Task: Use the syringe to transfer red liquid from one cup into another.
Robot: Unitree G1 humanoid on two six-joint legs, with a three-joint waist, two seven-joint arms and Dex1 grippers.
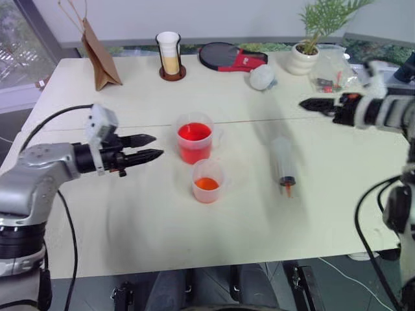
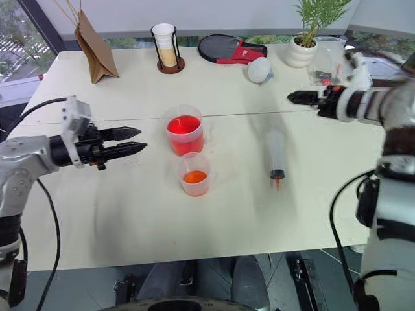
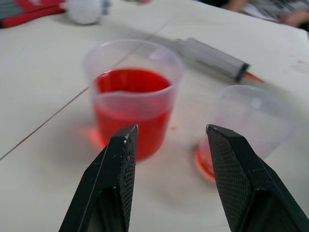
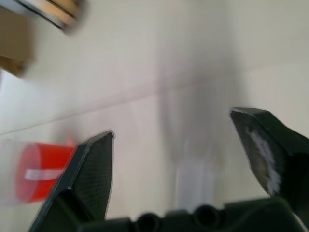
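Syringe (image 1: 283, 164) position: flat on the pale table (image 1: 130, 227), to the right of both beakers and apart from them, held by neither arm. Its outline is smeared in the head views, so barrel markings and plunger depth cannot be read; the black seal sits near the tip end. In the right wrist view the barrel appears as a pale blurred streak between the fingers. The long axis runs from the far side of the table toward the near side, with the short orange tip pointing toward the near edge. The barrel is a clear plastic cylinder.

The larger beaker (image 1: 194, 142) is a clear plastic cup with a pouring lip, wider at the rim than at the base, filled well over half with bright red liquid (image 1: 194, 133). The smaller beaker (image 1: 207, 181) stands just in front of it, nearer the table edge, with a shallow layer of paler orange-red liquid at the bottom. Whether the two walls touch cannot be determined.

The left end effector (image 1: 150, 147) is level, left of the beakers, pointing toward them. Its two black textured fingers (image 3: 116, 179) stand partly apart and grip nothing.

The right end effector (image 1: 310, 104) hangs above the far right part of the table, beyond the syringe, pointing left. It is motion-blurred in the head views; the right wrist view shows its fingers spread wide and empty.

At the far edge stand a brown paper bag (image 1: 99, 55), a cup holder (image 1: 170, 56), a red-and-black paddle (image 1: 231, 56) and a potted plant (image 1: 309, 45).
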